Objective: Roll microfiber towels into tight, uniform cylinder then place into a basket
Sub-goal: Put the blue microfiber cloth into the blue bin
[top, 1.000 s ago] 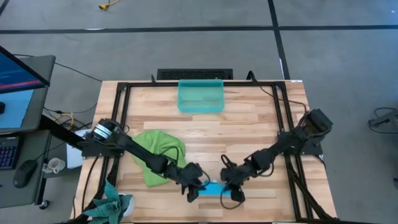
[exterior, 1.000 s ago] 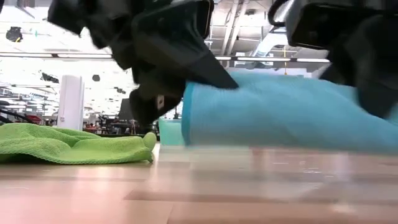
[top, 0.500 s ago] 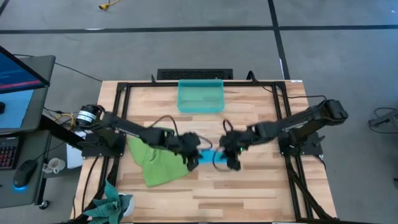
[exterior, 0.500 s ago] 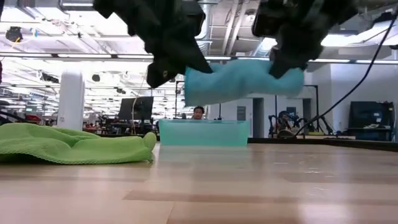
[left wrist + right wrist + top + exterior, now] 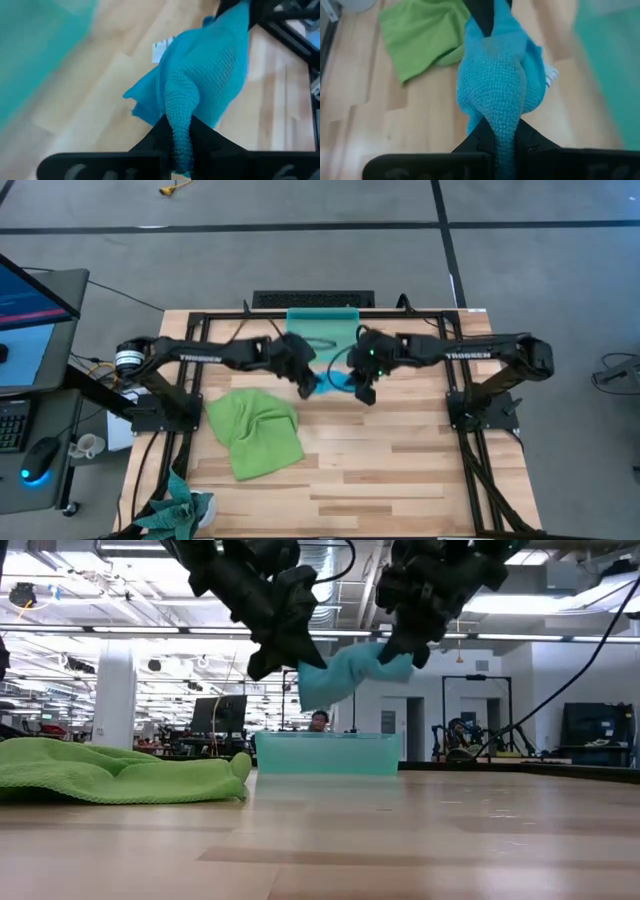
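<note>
Blue towel [image 5: 332,383] hangs in the air between the two arms, rolled but sagging in the middle, just below the basket [image 5: 322,327] at upper centre of the high view. Left gripper [image 5: 306,380] has its jaws pressed together on the roll's left end, a ridge of cloth squeezed between the fingers [image 5: 159,135]; right gripper [image 5: 362,387] pinches the other end the same way, jaws clamped on a fold of blue. In the low view the roll floats clear above the surface [image 5: 400,840], in front of and above the basket's rim. A second ago it was held just above the wood near the bottom edge; both arms have since carried it up the frame towards the basket. Green towel [image 5: 255,430] lies crumpled at lower left, untouched.
</note>
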Robot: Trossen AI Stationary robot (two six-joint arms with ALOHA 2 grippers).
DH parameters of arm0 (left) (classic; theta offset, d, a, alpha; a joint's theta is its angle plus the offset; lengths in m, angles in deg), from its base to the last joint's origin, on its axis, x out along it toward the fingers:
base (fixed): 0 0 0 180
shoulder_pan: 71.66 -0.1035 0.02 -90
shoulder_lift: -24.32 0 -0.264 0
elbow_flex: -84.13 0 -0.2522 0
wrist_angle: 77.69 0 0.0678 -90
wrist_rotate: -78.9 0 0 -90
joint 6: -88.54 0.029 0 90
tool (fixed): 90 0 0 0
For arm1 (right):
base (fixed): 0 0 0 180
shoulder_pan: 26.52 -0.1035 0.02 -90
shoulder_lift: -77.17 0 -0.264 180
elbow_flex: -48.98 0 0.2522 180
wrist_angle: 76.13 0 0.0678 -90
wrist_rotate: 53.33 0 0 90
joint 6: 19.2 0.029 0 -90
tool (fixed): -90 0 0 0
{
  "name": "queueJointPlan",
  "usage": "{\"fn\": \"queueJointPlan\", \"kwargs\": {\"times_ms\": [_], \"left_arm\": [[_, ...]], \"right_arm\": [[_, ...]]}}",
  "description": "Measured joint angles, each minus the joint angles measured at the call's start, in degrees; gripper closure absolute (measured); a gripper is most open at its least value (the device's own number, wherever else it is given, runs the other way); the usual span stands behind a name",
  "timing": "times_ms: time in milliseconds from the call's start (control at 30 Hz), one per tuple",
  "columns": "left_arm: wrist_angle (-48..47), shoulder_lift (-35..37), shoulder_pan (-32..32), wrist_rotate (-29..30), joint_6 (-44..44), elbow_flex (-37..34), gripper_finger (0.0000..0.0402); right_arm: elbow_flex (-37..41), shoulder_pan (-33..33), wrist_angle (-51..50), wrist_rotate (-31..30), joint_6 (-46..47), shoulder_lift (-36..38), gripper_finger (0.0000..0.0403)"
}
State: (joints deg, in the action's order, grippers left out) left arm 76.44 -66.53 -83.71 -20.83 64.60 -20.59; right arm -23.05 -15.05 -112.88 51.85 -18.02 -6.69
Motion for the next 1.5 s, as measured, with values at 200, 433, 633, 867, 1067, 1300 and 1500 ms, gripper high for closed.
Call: {"fn": "queueJointPlan", "kwargs": {"times_ms": [200, 433, 633, 867, 1067, 1300, 1500], "left_arm": [[-5.69, 0.03, -7.15, -0.40, 10.45, 6.27, 0.0387], [-8.64, -0.31, -14.78, 2.51, 20.29, 10.00, 0.0387], [-8.93, -2.56, -18.27, 4.42, 23.74, 9.95, 0.0386], [-7.88, -10.98, -20.33, 4.04, 26.66, 10.00, 0.0386], [-7.05, -17.25, -22.97, -3.42, 25.11, 10.15, 0.0386], [-9.98, -18.95, -23.10, -7.18, 22.71, 10.16, 0.0386], [-12.13, -18.95, -22.90, -10.26, 17.07, 10.09, 0.0386]], "right_arm": [[-3.23, 7.40, -0.13, 1.43, -9.84, -1.36, 0.0366], [-9.84, 16.22, -1.01, 1.92, -19.03, -9.01, 0.0366], [-17.67, 20.35, -3.20, 3.59, -24.44, -18.15, 0.0365], [-26.26, 23.19, -11.03, 3.41, -28.57, -28.05, 0.0365], [-29.88, 24.09, -17.03, 3.98, -31.73, -33.37, 0.0365], [-30.24, 23.77, -18.81, 5.76, -33.63, -36.69, 0.0365], [-30.18, 23.05, -20.75, 7.08, -34.25, -37.33, 0.0365]]}}
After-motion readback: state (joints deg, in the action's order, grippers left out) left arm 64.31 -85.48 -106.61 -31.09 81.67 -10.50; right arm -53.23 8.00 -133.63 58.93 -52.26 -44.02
